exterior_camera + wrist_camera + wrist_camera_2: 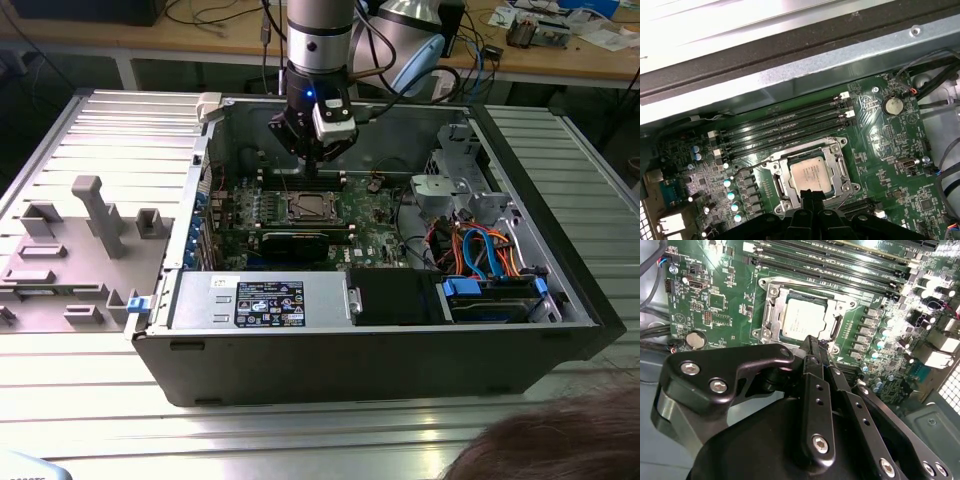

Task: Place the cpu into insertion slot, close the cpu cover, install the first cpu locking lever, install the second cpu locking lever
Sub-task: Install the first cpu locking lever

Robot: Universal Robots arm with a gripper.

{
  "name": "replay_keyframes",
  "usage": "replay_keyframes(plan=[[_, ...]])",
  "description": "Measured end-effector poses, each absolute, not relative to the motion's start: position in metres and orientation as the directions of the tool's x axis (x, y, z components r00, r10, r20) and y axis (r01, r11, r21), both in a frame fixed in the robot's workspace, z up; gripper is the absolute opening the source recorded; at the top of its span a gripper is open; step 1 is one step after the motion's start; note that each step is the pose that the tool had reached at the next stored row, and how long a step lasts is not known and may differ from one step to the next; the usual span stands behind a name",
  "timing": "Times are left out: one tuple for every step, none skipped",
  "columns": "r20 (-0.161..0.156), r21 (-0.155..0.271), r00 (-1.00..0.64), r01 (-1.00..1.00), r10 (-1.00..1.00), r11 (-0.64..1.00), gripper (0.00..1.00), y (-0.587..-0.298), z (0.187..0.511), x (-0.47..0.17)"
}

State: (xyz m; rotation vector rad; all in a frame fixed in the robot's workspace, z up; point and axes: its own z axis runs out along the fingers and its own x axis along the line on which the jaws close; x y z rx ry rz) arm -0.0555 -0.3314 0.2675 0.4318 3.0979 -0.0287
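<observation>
Exterior view: high and off the arm, looking down into the open computer case [380, 340] from a distance. Both wrist views: close above the green circuit board [715, 300] [900, 145], from opposite sides of the gripper [812, 347] [812, 195], sharing the socket [802, 315] [810, 172].

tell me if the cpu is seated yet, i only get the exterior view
observer: yes, in both wrist views the cpu lies flat in the insertion slot.
operator: and the cover
observer: the cpu cover is down flat around it, with the chip's top showing through its window.
operator: where's the gripper
observer: in the second wrist view the gripper hovers at the slot's edge with its fingers shut on nothing. I cannot tell if it touches.
</observation>
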Motion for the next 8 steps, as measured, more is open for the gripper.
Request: replay_keyframes(plan=[[-0.016, -0.016, -0.963, 0.27, 0.27, 0.963, 0.11, -0.3315, 0.2674, -0.0555], [-0.016, -0.016, -0.964, 0.267, 0.266, 0.964, 0.11, -0.3315, 0.2674, -0.0555], [-0.016, -0.016, -0.965, 0.262, 0.262, 0.965, 0.11, -0.3315, 0.2674, -0.0555], [-0.016, -0.016, -0.966, 0.259, 0.259, 0.966, 0.11, -0.3315, 0.2674, -0.0554], [-0.016, -0.016, -0.968, 0.252, 0.251, 0.968, 0.11, -0.3314, 0.2675, -0.0554], [-0.016, -0.016, -0.969, 0.248, 0.248, 0.969, 0.11, -0.3314, 0.2675, -0.0554], [-0.016, -0.016, -0.969, 0.245, 0.245, 0.969, 0.11, -0.3314, 0.2675, -0.0555], [-0.016, -0.016, -0.97, 0.242, 0.242, 0.97, 0.11, -0.3314, 0.2674, -0.0554]])
